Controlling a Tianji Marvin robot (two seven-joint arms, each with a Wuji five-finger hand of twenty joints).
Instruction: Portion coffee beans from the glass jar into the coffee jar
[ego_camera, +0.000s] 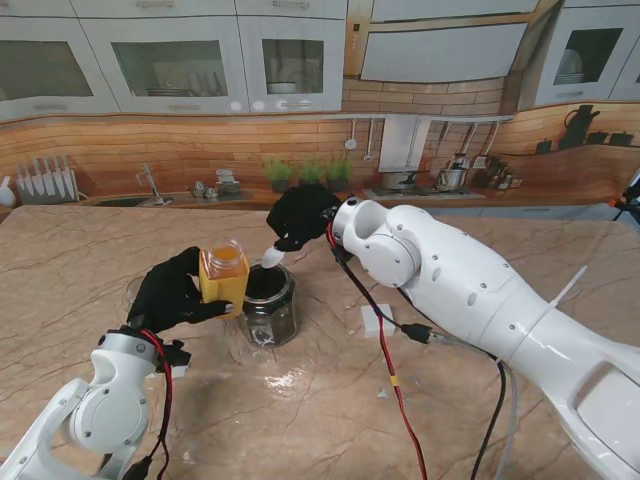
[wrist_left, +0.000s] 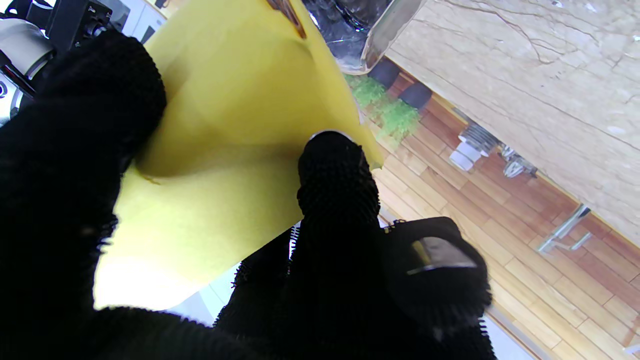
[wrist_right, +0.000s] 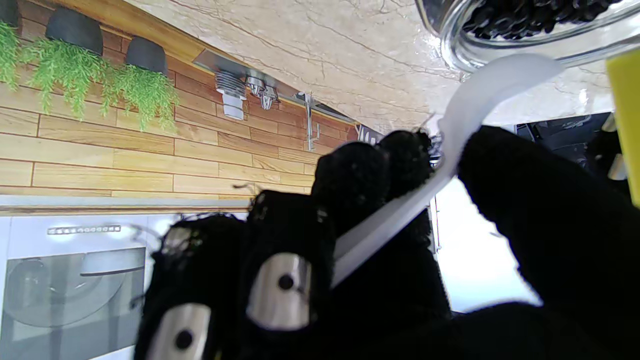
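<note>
Right hand (ego_camera: 300, 216) pinching a white spoon (ego_camera: 272, 257) over the glass jar (ego_camera: 268, 305) w/ beans; left hand (ego_camera: 170, 292) gripping the yellow jar (ego_camera: 223, 277). Scooping step imo, next dip & carry across.

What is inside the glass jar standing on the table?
Dark coffee beans fill the glass jar near its rim. How deep they go can't be told; the yellow jar covers part of it.

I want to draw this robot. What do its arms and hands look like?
Both arms are smooth, rounded white shells. Each robot hand, left and right, wears a fuzzy black glove with silver knuckle plates. Red and black cables hang from the right arm.
</note>
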